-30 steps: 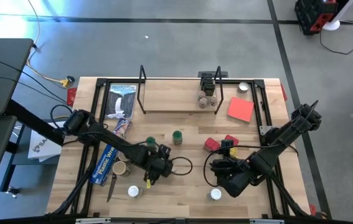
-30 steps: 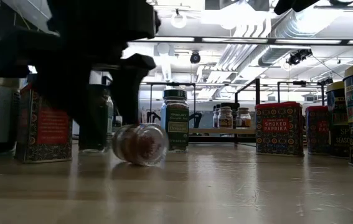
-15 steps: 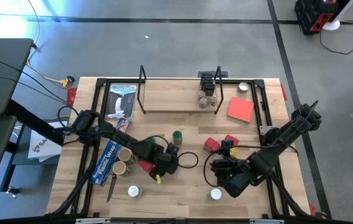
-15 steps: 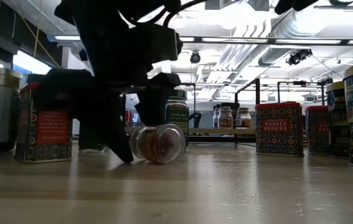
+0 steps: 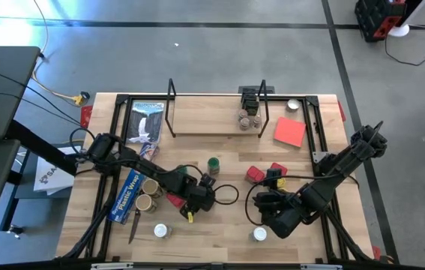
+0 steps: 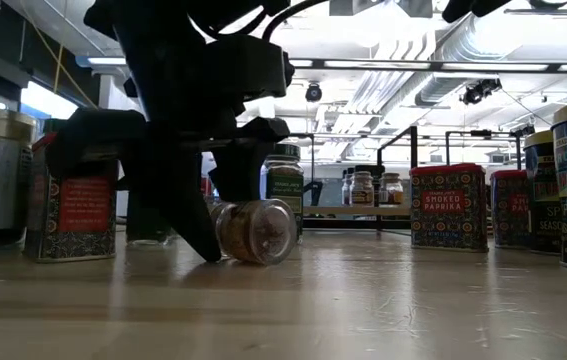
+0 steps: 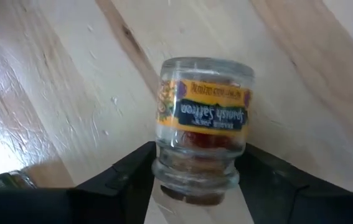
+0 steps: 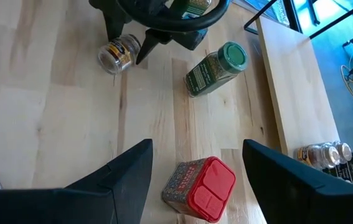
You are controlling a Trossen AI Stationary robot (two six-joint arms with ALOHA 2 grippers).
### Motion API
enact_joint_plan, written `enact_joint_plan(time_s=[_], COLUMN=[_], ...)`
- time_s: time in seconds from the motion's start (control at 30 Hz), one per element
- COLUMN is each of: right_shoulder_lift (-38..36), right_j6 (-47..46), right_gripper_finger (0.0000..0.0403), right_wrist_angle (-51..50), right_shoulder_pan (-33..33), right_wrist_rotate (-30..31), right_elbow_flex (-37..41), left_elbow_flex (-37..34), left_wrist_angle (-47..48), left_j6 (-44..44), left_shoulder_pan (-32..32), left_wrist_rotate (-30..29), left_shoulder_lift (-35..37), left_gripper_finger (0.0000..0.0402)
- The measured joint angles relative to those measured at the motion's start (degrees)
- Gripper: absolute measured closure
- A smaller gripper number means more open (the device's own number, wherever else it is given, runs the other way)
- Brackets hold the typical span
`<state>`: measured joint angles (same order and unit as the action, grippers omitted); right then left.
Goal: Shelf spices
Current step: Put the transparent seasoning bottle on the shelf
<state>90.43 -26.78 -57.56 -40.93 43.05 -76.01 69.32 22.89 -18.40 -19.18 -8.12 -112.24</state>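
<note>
We should centre our half-open left claw (image 7: 198, 186) squarely around the toppled clear glass saffron jar (image 7: 202, 127), not yet gripped, before squeezing.

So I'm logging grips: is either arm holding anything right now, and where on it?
The left gripper has its fingers around the lid end of a toppled saffron jar; a firm hold cannot be told. The right gripper holds nothing.

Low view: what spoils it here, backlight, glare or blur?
Low view: ceiling lights behind turn the left gripper into a silhouette; the lying jar stays readable, the tabletop carries sheen. Left wrist view: the jar is sharp, fingers soft and dark.
</note>
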Motion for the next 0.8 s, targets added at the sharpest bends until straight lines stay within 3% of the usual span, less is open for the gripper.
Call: enact_joint_plan(time_s=[0.2, 0.4, 0.57, 0.8], right_shoulder_lift=[0.0, 0.0, 0.0, 0.0], right_j6=[0.08, 0.02, -0.12, -0.2], right_gripper_finger=[0.016, 0.016, 0.016, 0.016], right_wrist_angle=[0.0, -0.02, -0.02, -0.02], right_shoulder_pan=[0.0, 0.0, 0.0, 0.0], right_wrist_rotate=[0.04, 0.13, 0.48, 0.57], right_elbow_flex=[0.0, 0.0, 0.0, 0.0], left_elbow_flex=[5.23, 17.75, 27.64, 34.86], left_wrist_angle=[8.19, 26.57, 42.43, 58.43], left_j6=[2.4, 7.6, 16.99, 25.77], left_shoulder_pan=[0.04, 0.13, 2.3, 5.42], left_wrist_rotate=[-0.52, 0.66, 5.71, 14.07], left_shoulder_lift=[-0.27, -0.21, -1.68, -10.46], left_gripper_finger=[0.023, 0.022, 0.0222, 0.0224])
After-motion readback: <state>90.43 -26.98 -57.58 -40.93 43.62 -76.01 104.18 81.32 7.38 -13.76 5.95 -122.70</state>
